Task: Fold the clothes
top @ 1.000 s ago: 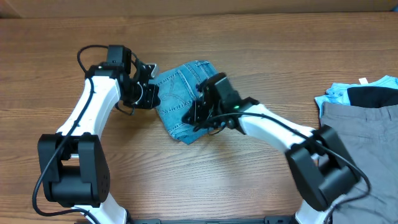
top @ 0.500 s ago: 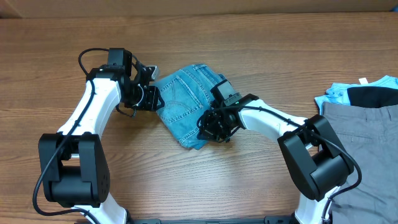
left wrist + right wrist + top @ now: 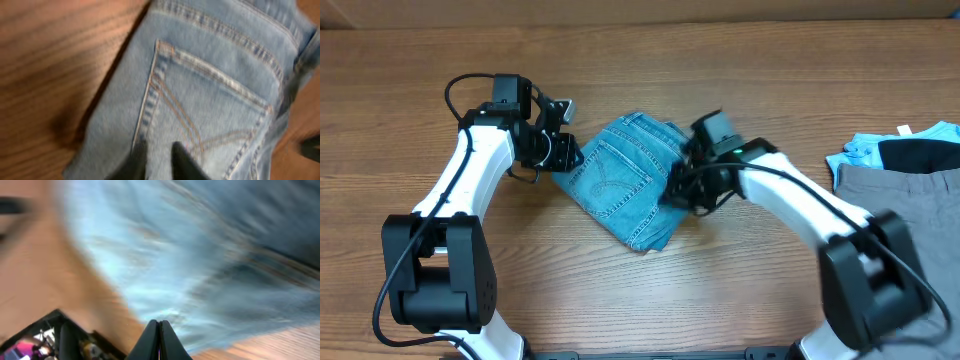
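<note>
The light blue jeans [image 3: 625, 190] lie folded into a compact bundle at the table's middle, a stitched back pocket facing up. My left gripper [image 3: 565, 152] is at the bundle's left edge. In the left wrist view its fingers [image 3: 157, 159] are a narrow gap apart over the pocket, holding nothing. My right gripper [image 3: 682, 188] is at the bundle's right edge. In the blurred right wrist view its fingertips [image 3: 159, 335] are pressed together above the denim [image 3: 200, 255], with no cloth seen between them.
At the right edge lie plain grey trousers [image 3: 910, 230] with a black garment [image 3: 920, 155] and a pale-blue one [image 3: 865, 150] behind them. The wooden table [image 3: 720, 60] stretches behind and in front of the bundle.
My right gripper has swept to the right across the jeans to their right edge. The bundle has shifted and turned a little to the right. The left gripper has barely moved.
</note>
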